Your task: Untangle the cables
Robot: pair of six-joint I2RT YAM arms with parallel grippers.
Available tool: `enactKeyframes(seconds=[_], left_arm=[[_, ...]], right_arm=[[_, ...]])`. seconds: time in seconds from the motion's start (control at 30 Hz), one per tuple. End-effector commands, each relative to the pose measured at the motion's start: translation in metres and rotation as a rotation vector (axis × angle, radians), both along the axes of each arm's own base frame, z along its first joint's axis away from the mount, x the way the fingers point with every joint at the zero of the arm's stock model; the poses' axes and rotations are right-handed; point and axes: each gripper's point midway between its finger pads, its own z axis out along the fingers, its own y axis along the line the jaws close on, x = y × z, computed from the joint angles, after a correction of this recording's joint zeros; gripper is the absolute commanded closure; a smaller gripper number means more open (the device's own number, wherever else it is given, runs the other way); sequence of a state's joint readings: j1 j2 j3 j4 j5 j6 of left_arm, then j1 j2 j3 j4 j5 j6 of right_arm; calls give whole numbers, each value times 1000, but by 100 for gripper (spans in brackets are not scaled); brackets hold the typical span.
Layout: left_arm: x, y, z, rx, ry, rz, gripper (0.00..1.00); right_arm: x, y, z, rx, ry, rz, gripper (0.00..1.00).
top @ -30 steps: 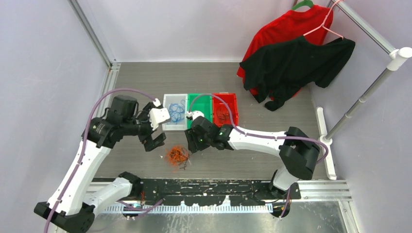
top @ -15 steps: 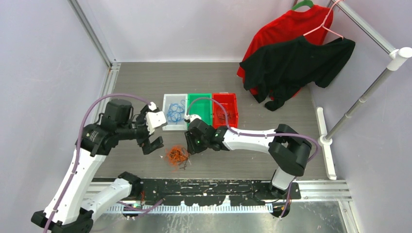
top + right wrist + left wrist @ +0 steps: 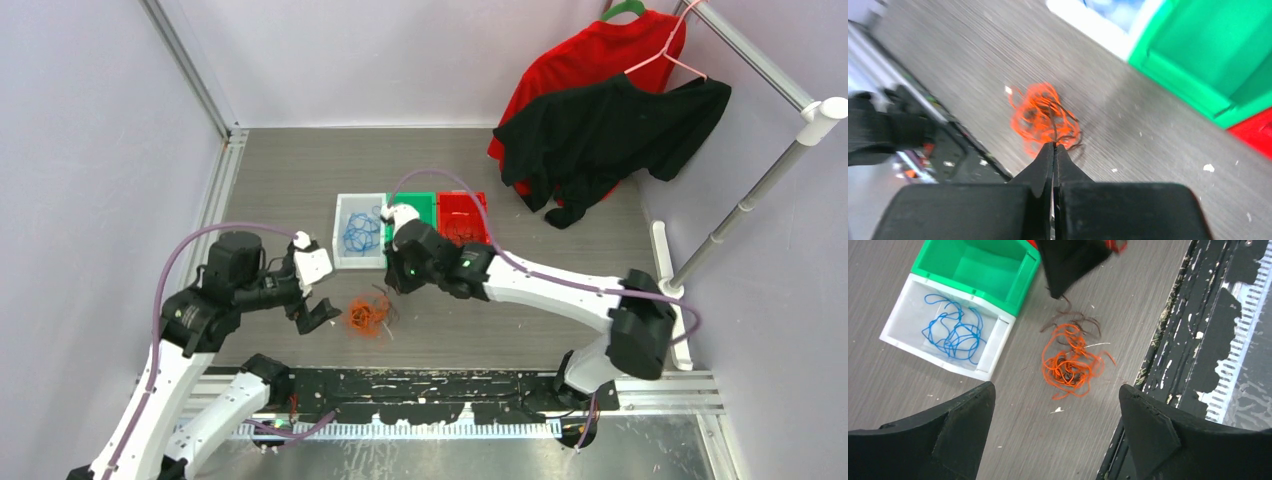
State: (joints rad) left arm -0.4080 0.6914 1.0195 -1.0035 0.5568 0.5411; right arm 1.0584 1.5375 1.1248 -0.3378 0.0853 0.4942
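Note:
A tangle of orange cables point(image 3: 366, 317) point(image 3: 1070, 362) point(image 3: 1043, 116) lies on the grey table in front of the bins. A dark brown cable point(image 3: 1071, 320) point(image 3: 1052, 126) runs up out of it into my right gripper point(image 3: 1053, 145) point(image 3: 389, 286), which is shut on that strand just above the tangle's far side. Blue cables point(image 3: 360, 232) point(image 3: 950, 333) lie in the white bin point(image 3: 345, 262). Left of the tangle, well above the table, my left gripper point(image 3: 321, 293) point(image 3: 1055, 390) stands open and holds nothing.
A green bin point(image 3: 418, 203) and a red bin point(image 3: 466, 214) stand to the right of the white one. The black base rail point(image 3: 450, 385) runs along the near edge, close to the tangle. Red and black shirts point(image 3: 600, 120) hang on a rack at the back right.
My right gripper has shut on the dark cable and drawn back toward the bins with it. The left arm has shifted slightly toward the near edge, left of the tangle, jaws still wide.

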Motion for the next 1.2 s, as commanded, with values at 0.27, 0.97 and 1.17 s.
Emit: enactKeyframes(seconds=[0.27, 0.97, 1.17], left_arm=[[11, -27, 41, -268, -145, -8, 17], [12, -52, 41, -374, 5, -46, 38], [16, -51, 44, -383, 4, -17, 84]], right_arm=[[-22, 23, 195, 413, -197, 191, 99], [-51, 35, 268, 673, -186, 306, 99], [-53, 35, 272, 698, -186, 309, 99]])
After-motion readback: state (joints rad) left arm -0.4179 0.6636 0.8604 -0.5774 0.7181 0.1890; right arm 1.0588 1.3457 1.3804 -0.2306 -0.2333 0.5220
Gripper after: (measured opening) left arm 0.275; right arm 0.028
